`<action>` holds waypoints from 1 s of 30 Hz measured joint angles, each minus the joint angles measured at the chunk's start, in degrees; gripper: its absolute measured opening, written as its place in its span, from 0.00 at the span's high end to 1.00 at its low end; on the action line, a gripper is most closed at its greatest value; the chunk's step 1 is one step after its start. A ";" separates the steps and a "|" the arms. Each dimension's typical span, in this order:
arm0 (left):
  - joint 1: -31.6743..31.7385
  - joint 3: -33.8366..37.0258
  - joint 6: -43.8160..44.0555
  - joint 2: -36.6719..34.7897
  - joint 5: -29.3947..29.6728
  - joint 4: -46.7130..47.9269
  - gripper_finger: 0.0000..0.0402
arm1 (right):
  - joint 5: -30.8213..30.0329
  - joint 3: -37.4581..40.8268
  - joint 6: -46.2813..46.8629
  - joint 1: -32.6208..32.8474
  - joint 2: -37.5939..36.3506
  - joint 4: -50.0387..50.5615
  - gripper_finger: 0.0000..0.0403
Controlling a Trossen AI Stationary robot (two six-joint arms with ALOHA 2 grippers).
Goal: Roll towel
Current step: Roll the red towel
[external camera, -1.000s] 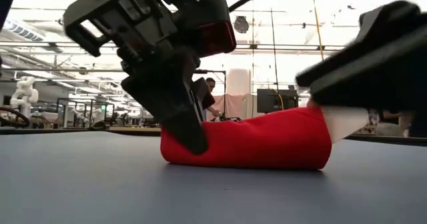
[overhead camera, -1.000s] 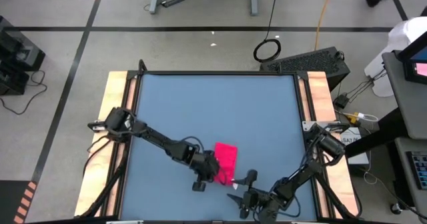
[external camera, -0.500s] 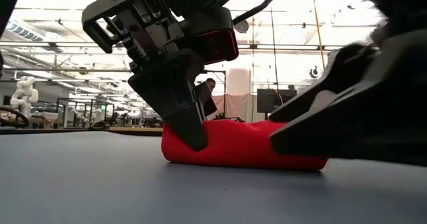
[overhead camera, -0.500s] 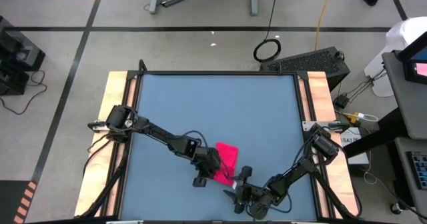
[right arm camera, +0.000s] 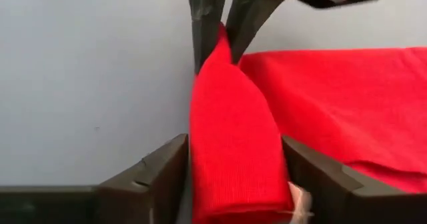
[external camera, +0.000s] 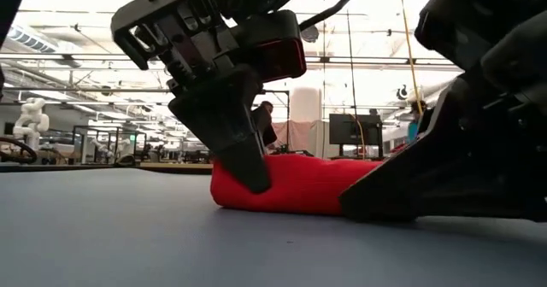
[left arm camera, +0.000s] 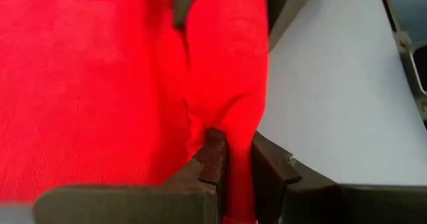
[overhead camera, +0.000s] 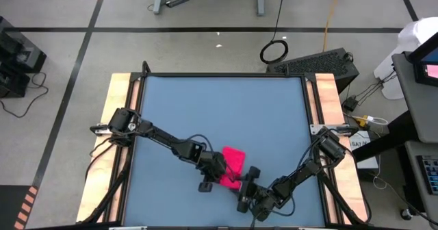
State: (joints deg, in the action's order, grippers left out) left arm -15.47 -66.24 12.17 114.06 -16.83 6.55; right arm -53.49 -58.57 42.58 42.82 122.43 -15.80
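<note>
The red-pink towel (overhead camera: 233,160) lies bunched near the table's front edge, its underside on the blue-grey top (overhead camera: 219,107); in the low view it is a low roll (external camera: 286,184). My left gripper (left arm camera: 237,161) reaches in from the left and is shut on the towel's edge nearest it. My right gripper (right arm camera: 233,177) comes from the front right, open, one finger (right arm camera: 167,174) on each side of the towel's rolled near end (right arm camera: 230,131). In the low view the right gripper (external camera: 427,184) hides the towel's right end. My left gripper pinches a raised fold of the towel (left arm camera: 233,127) between its two fingers, slanting down from the table's left; the fold stands up between the fingers while the cloth beyond lies on the table. My right gripper straddles the rolled end closely; whether its fingers touch the cloth I cannot tell.
Wooden rails (overhead camera: 120,120) run along the table's left and right sides. The far half of the table top is bare. A black case (overhead camera: 321,62) and cables lie on the floor beyond the far right corner.
My right gripper has sunk, rolled about its own axis, and moved toward the table's left onto the towel's near end, now covering it in the low view. The towel's right end, raised a second ago, has dropped lower. The left gripper has kept its hold.
</note>
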 joint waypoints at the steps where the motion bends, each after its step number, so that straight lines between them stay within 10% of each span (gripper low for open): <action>1: -0.16 0.00 0.84 -0.02 0.61 -0.46 0.88 | 0.31 0.00 0.87 0.00 0.00 0.12 0.47; 21: -4.68 0.04 -1.20 -6.57 15.41 0.60 0.37 | 3.43 -0.05 6.32 -0.01 -0.17 2.12 0.70; 30: -14.62 0.09 -13.16 -1.14 29.31 -9.15 0.33 | 3.78 -0.07 7.64 0.00 -0.17 2.56 0.71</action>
State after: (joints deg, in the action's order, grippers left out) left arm -30.09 -66.15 -0.99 112.91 12.47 -2.61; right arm -49.71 -58.64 50.22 42.81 122.26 -13.24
